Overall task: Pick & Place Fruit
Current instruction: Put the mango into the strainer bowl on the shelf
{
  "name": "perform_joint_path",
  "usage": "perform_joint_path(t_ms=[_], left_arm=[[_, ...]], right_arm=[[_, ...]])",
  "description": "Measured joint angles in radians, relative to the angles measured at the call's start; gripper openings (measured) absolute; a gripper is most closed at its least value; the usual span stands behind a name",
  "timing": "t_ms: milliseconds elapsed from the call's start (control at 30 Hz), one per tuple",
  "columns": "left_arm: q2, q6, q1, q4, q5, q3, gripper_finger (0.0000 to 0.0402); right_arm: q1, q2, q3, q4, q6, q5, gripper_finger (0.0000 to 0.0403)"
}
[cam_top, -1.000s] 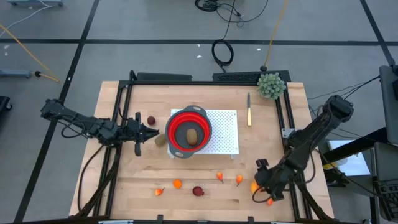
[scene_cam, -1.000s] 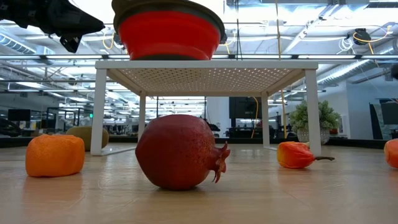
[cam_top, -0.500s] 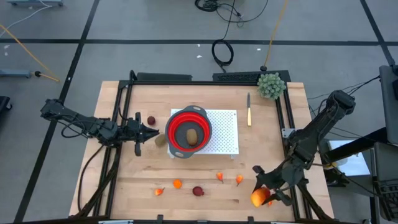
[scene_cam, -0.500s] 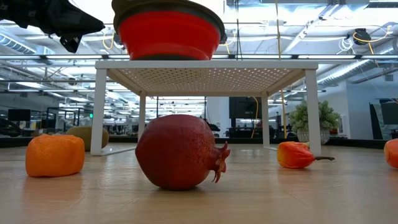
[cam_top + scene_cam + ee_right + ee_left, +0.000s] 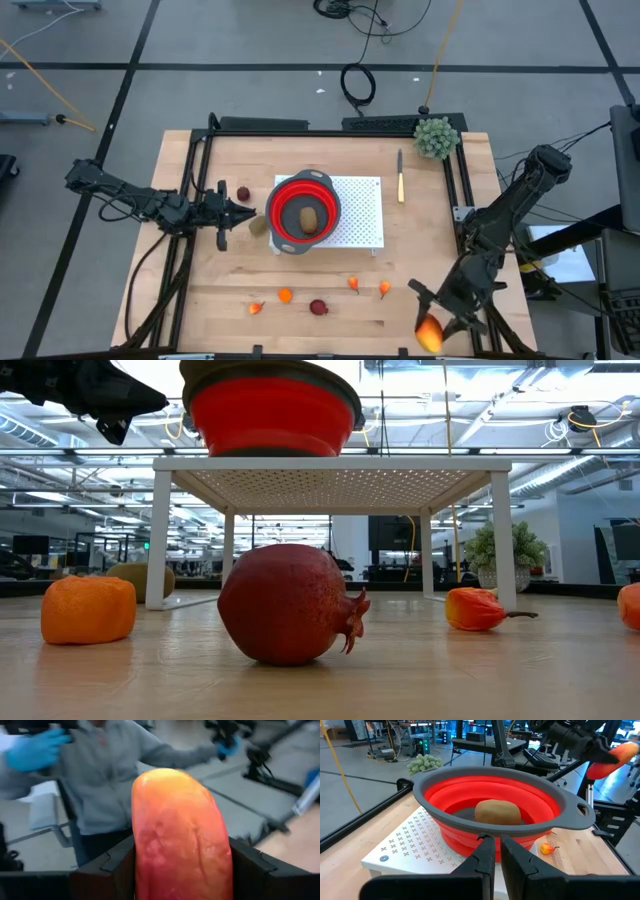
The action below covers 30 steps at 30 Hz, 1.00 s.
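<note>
Right gripper [image 5: 432,330] pinches my red-orange oblong fruit [image 5: 430,335] between 2 fingers, high over the table's front right part; left gripper [image 5: 240,214] pressed together beside the bowl [image 5: 303,211].

No readable text, label, brand, number or sign appeared in any view. The white perforated stand [image 5: 405,837] carried only a pattern of small cross-shaped cutouts, not lettering.
</note>
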Motion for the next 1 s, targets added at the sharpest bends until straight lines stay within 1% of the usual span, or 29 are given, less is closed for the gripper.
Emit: perform_joint_path(t_ms=[100,200,533,633,867,1000], left_arm=[[0.0,0.0,0.0,0.0,0.0,0.0,0.0026],[0.0,0.0,0.0,0.0,0.0,0.0,0.0026],[0.0,0.0,0.0,0.0,0.0,0.0,0.0026],[0.0,0.0,0.0,0.0,0.0,0.0,0.0026],[0.0,-0.002,0.0,0.001,0.0,0.0,0.0026],[0.0,-0.004,0.0,0.001,0.0,0.0,0.0026]], right_arm=[[0.0,0.0,0.0,0.045,-0.041,-0.058,0.0225],[0.0,0.0,0.0,0.051,-0.062,-0.087,0.0223],[0.0,0.0,0.0,0.05,-0.063,-0.081,0.0225],[0.0,0.0,0.0,0.05,-0.063,-0.012,0.0222],[0.0,0.0,0.0,0.05,-0.062,0.262,0.0225],[0.0,0.0,0.0,0.042,-0.062,0.398,0.0222]])
